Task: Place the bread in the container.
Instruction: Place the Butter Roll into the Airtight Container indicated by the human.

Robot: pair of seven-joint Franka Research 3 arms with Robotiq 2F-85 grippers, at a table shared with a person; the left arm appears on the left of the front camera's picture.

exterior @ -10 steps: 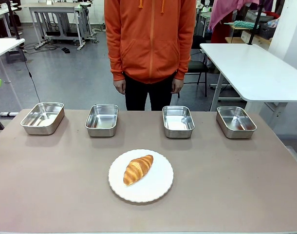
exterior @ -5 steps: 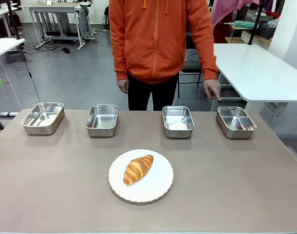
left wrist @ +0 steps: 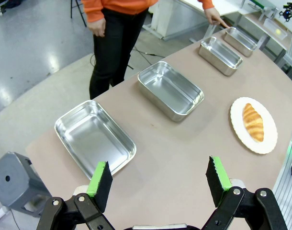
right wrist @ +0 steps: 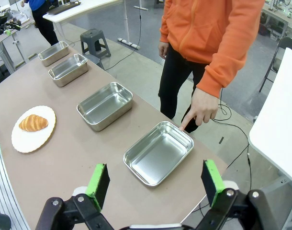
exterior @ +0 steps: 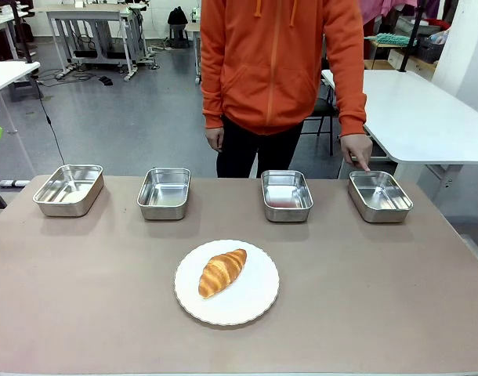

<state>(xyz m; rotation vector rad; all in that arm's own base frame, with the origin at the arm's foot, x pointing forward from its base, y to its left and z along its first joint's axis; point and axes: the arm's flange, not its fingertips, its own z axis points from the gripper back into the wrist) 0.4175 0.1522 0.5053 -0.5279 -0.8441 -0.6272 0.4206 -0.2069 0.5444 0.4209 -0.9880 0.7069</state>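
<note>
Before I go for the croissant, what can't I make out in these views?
Front view: whether the person's fingertip touches the rightmost pan or hovers over its far rim; depth is unclear.
Right wrist view: the fingertip sits at the pan's corner, but contact versus hover is unclear.
Left wrist view: the same hand is too small to judge.
Front view: the underside of the croissant, hidden against the plate.

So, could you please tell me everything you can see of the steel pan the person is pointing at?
The container is a shiny rectangular steel pan with rounded corners and a rolled rim, empty and upright on the table, rightmost of four in a row near the far edge. The person's hand points a finger at its far corner; contact is unclear.
</note>
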